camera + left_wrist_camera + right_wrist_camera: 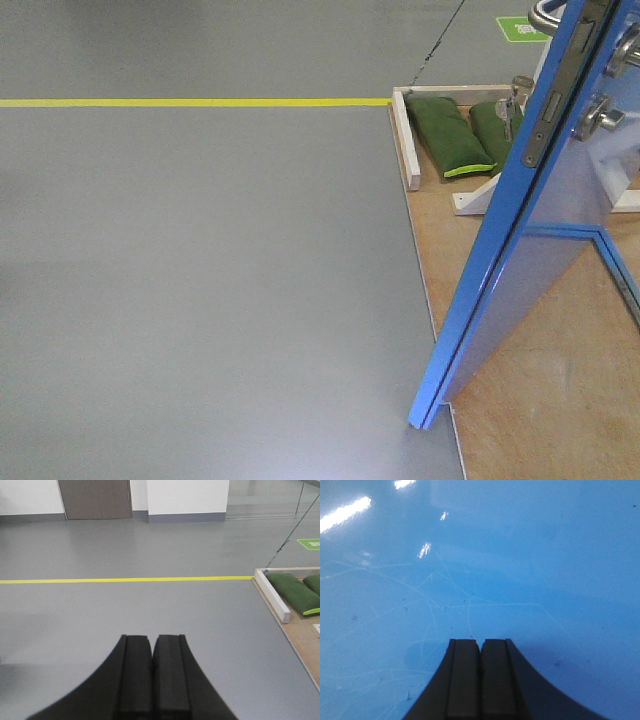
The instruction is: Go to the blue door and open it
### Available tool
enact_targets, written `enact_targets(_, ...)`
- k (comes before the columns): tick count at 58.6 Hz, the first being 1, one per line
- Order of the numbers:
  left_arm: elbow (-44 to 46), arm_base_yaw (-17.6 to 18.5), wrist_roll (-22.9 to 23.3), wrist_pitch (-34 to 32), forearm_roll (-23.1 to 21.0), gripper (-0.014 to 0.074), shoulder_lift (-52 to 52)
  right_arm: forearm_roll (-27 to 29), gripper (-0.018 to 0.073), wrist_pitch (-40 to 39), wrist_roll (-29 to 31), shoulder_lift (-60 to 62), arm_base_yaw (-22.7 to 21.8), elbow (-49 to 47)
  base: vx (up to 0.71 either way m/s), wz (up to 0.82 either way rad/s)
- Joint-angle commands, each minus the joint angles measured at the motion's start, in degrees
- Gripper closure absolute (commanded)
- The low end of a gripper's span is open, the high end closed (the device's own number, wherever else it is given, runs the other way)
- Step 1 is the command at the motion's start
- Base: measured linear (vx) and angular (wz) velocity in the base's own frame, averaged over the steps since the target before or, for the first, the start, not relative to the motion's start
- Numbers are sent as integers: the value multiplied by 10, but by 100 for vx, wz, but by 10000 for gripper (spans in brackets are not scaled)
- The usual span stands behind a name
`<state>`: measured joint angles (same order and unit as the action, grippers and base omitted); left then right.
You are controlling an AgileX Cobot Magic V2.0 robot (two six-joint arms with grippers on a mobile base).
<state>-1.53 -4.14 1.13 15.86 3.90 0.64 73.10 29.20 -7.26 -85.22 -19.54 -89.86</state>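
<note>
**Both grippers closed, right one facing the blue door**

The right gripper [480,642] has its two black pads pressed together with nothing between them. Its wrist view is filled by the glossy face of the blue door [520,555], which carries fine scratches and bright reflections of ceiling lights. The tips are very close to the panel, but whether they touch it cannot be told.

The left gripper [152,640] is likewise closed on nothing. It points across open grey floor [100,620] toward a yellow line [125,580] that runs from side to side.

In the front view, the door stands on the right with its narrow edge turned to the camera. A metal latch plate [556,108] is set into that edge. A silver lever handle [543,16] and a round lock [598,117] show near the top. The door's bottom corner meets the border between the grey floor and a wooden platform [540,420].

Behind the door, two green sandbags [446,135] lie on the platform, beside a white rail [405,140].

Further off, a green floor sign [522,28] bears white marks, possibly lettering, too small to read. A grey-brown door [95,499] sits in the far white wall.
</note>
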Motion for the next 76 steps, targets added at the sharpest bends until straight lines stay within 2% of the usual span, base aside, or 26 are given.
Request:
enact_targets(1, 15, 1, 4, -49, -2, 524, 8, 15, 551, -13, 6, 16, 0, -19, 0, 0)
enact_targets(76, 15, 1, 4, -49, -2, 524, 8, 15, 551, -13, 6, 16, 0, -19, 4, 5)
